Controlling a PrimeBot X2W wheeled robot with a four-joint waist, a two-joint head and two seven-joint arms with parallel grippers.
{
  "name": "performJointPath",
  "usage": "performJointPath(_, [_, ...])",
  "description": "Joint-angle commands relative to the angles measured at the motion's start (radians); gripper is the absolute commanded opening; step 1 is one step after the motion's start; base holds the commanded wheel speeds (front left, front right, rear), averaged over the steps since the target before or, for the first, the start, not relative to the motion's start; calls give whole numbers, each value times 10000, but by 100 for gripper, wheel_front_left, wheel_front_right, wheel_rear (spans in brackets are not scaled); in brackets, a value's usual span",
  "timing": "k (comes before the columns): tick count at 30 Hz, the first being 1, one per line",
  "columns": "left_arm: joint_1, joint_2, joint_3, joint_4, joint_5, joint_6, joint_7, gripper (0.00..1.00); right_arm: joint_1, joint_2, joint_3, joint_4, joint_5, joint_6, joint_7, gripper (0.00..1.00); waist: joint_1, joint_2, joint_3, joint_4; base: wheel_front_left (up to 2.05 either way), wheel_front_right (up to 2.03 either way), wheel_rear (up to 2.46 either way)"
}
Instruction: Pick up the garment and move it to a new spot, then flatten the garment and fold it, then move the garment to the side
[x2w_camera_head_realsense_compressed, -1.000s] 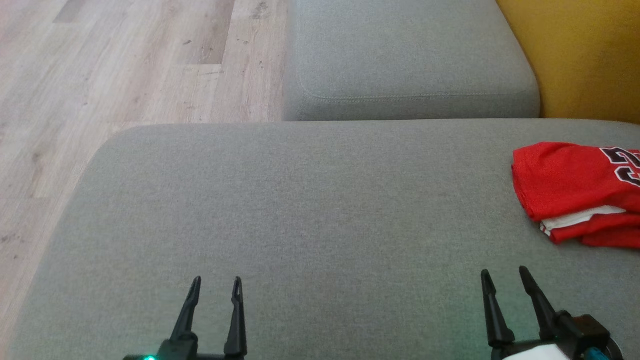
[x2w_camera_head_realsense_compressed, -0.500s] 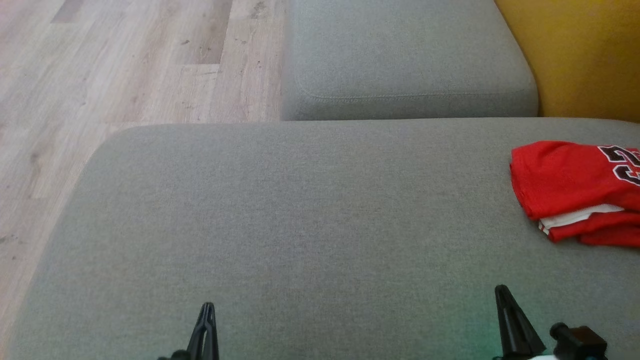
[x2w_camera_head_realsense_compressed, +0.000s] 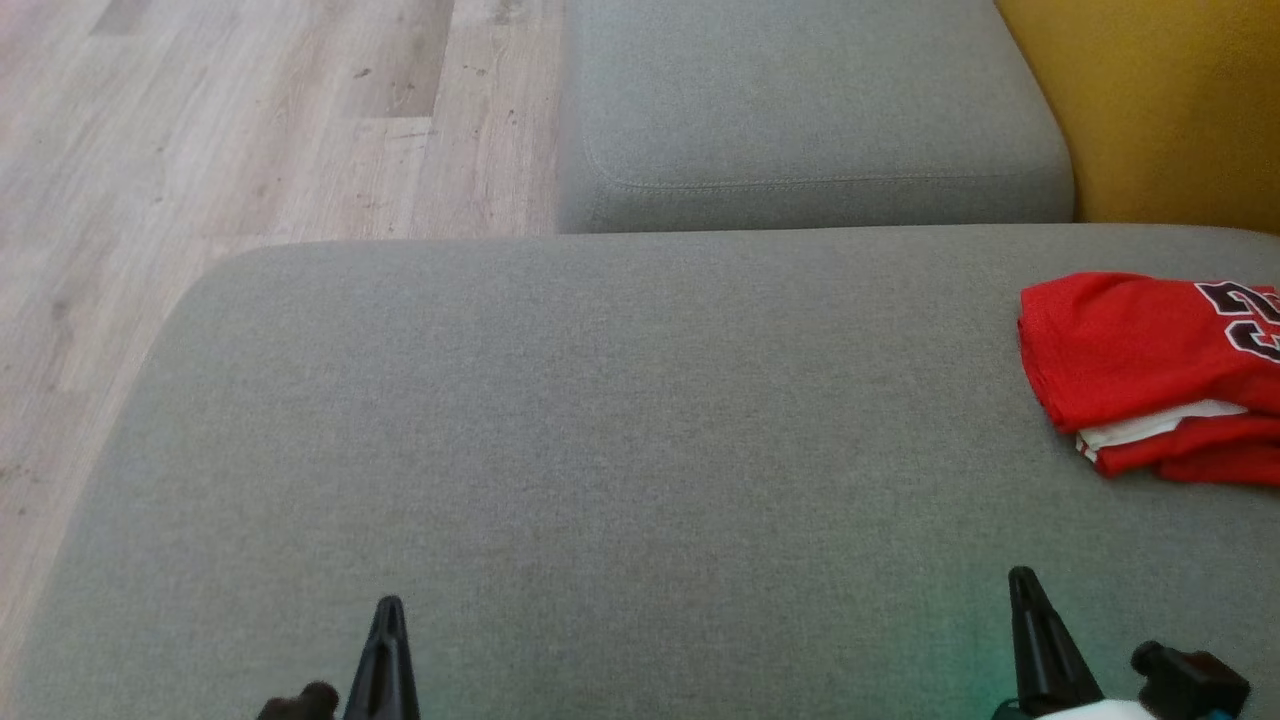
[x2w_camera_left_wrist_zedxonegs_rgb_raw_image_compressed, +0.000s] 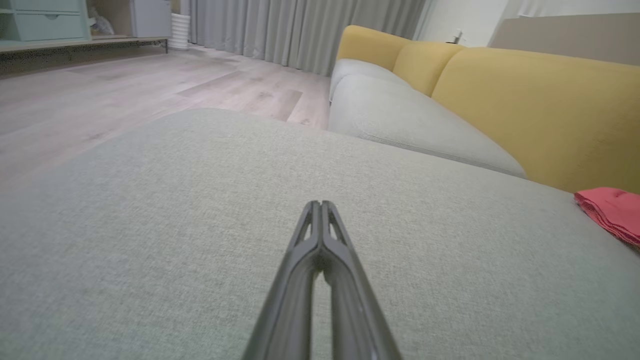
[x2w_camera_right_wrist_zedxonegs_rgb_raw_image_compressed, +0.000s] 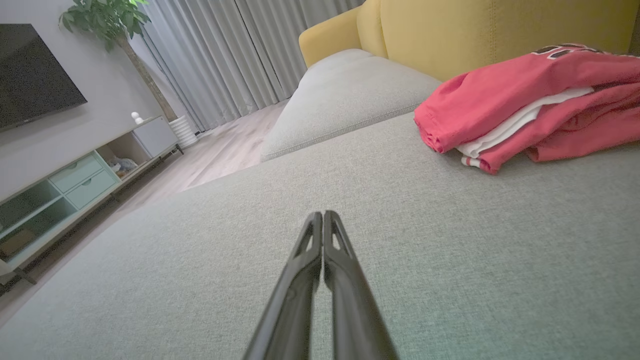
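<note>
The garment (x2w_camera_head_realsense_compressed: 1150, 370) is a red jersey with white trim and a dark number, lying folded at the right edge of the grey sofa seat (x2w_camera_head_realsense_compressed: 620, 420). It also appears in the right wrist view as a folded garment (x2w_camera_right_wrist_zedxonegs_rgb_raw_image_compressed: 530, 105) at upper right, and in the left wrist view as a red corner (x2w_camera_left_wrist_zedxonegs_rgb_raw_image_compressed: 612, 212) at far right. My left gripper (x2w_camera_head_realsense_compressed: 388, 612) sits shut and empty at the seat's near edge, its tips pressed together (x2w_camera_left_wrist_zedxonegs_rgb_raw_image_compressed: 320, 205). My right gripper (x2w_camera_head_realsense_compressed: 1022, 582) is shut and empty too (x2w_camera_right_wrist_zedxonegs_rgb_raw_image_compressed: 322, 216), well short of the garment.
A second grey cushion (x2w_camera_head_realsense_compressed: 810, 110) lies beyond the seat, with a yellow backrest (x2w_camera_head_realsense_compressed: 1160, 100) at right. Wooden floor (x2w_camera_head_realsense_compressed: 230, 120) lies to the left. A TV cabinet (x2w_camera_right_wrist_zedxonegs_rgb_raw_image_compressed: 65, 185), a plant and curtains stand across the room.
Both grippers went from open to shut and drew back toward the picture's bottom edge. The garment has not moved on the seat.
</note>
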Motion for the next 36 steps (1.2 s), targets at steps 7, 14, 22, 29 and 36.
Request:
performJointPath(7, [-668, 122, 329, -226, -1050, -210, 170, 0, -769, -145, -120, -276, 1041, -2, 193, 0, 0, 0, 73, -34, 0, 0, 0])
performJointPath(14, [-817, 153, 492, -204, -1918, -371, 340, 0, -938, -171, -183, -263, 1894, -2, 371, 0, 0, 0, 143, -66, 0, 0, 0])
performJointPath(22, [-976, 181, 691, -212, -2895, -552, 541, 0, -1130, -196, -261, -249, 2859, -2, 578, 0, 0, 0, 224, -103, 0, 0, 0])
performJointPath(29, [-1113, 199, 872, -212, -3748, -711, 724, 0, -1299, -214, -334, -236, 3702, -3, 765, 0, 0, 0, 295, -136, 0, 0, 0])
performJointPath(36, [-1254, 214, 1058, -207, -4596, -869, 911, 0, -1468, -229, -413, -223, 4541, -3, 956, 0, 0, 0, 365, -168, 0, 0, 0])
